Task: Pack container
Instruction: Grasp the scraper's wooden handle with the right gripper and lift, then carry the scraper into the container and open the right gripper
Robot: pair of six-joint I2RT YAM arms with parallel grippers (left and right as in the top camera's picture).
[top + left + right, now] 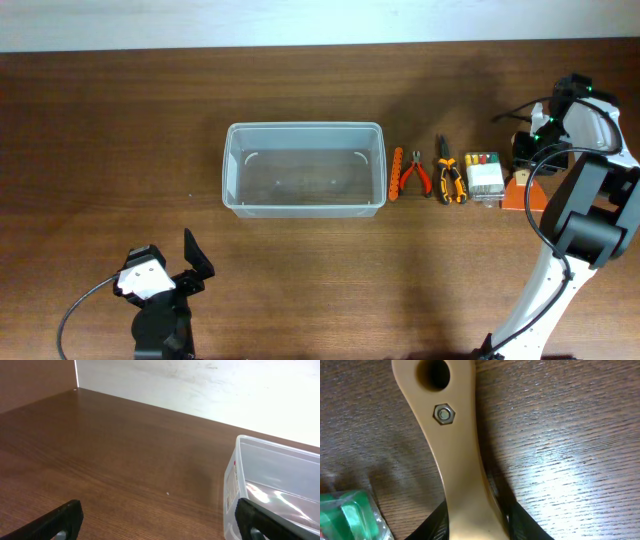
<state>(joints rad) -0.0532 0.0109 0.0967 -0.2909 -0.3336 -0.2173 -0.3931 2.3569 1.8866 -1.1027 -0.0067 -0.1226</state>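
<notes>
The clear container (305, 128) stands empty at the table's middle; its corner shows in the left wrist view (250, 480). My left gripper (195, 262) is open and empty near the front left edge, fingers wide apart (160, 520), apart from the container. My right gripper (524, 158) is at the far right, low on the table. Its fingers (477, 520) are shut on either side of a tan tool handle (445, 435) with a hole and a hex nut. In the overhead view this tool is an orange-brown piece (520, 192).
Right of the container lie, in a row, an orange-handled tool (397, 172), red pliers (416, 172), orange-and-black pliers (449, 180) and a clear box of coloured bits (485, 176), its green corner also in the right wrist view (350, 515).
</notes>
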